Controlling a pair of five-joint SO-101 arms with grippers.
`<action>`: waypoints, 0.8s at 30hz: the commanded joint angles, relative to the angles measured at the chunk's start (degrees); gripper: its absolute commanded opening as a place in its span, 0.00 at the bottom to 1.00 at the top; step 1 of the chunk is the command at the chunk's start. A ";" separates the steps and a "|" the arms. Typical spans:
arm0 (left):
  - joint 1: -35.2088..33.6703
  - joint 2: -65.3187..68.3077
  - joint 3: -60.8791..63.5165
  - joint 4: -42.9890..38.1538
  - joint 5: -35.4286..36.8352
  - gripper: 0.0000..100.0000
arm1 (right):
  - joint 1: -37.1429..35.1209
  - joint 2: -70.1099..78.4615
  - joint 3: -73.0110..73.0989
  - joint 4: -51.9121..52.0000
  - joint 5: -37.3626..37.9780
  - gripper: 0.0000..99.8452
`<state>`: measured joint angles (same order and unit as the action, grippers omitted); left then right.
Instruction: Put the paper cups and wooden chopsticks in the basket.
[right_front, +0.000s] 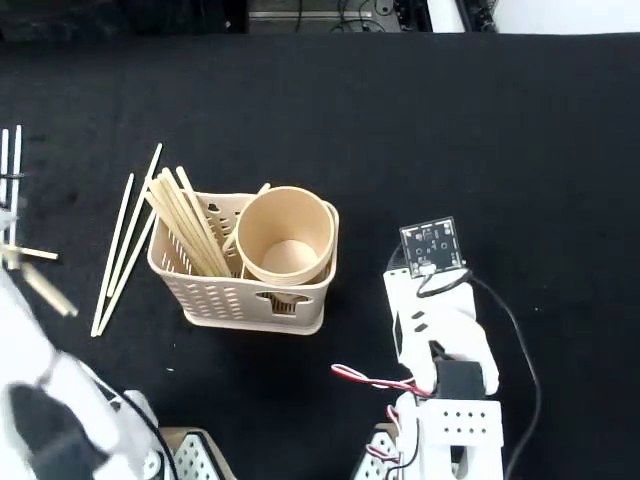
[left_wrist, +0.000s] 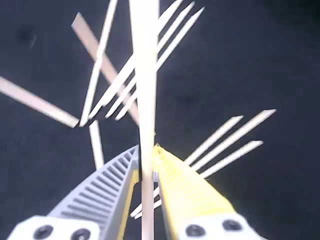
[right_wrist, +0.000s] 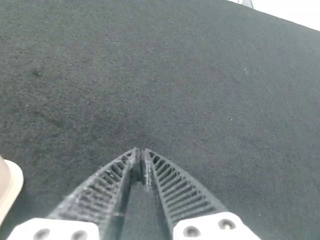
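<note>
Wooden chopsticks are split three ways. One long pale wooden chopstick (left_wrist: 144, 75) is clamped between the grey and yellow fingers of the left gripper (left_wrist: 146, 150). It runs out well past the fingertips and back between the finger bases. Beneath and beyond those fingertips, loose pale wooden chopsticks (left_wrist: 230, 137) lie scattered and crossed on the black cloth-covered table (right_front: 450, 120).

In the high view the blurred white left arm (right_front: 40, 400) sits at the near left edge. A few thin chopsticks on the table (right_front: 125, 240) lie side by side just beside the cream slotted plastic basket (right_front: 240, 300), on its left.

A bundle of chopsticks in the basket (right_front: 185, 220) leans out over its left rim. The tan paper cup (right_front: 285, 235) stands upright and mouth-up in the basket's right half, touching the right wall or close to it; I cannot tell which.

Right of the basket and apart from it is the white right arm (right_front: 440, 330). The right gripper (right_wrist: 141, 155) has its black ribbed fingers pressed together with nothing between them, and bare black cloth lies under and ahead of the fingertips.
</note>
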<state>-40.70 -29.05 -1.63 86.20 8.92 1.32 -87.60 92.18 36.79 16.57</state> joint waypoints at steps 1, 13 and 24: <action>9.89 -19.16 -0.31 -5.27 -0.09 0.03 | -0.53 -0.48 -0.84 -0.09 0.62 0.01; 41.98 -47.03 25.19 -29.63 0.00 0.03 | -0.26 -0.48 -0.92 -0.09 0.62 0.01; 42.59 -54.86 61.14 -51.60 0.00 0.03 | -0.18 -0.48 -1.10 -0.09 0.70 0.01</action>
<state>1.14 -81.27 51.47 41.19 8.84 1.32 -87.60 92.18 36.79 16.57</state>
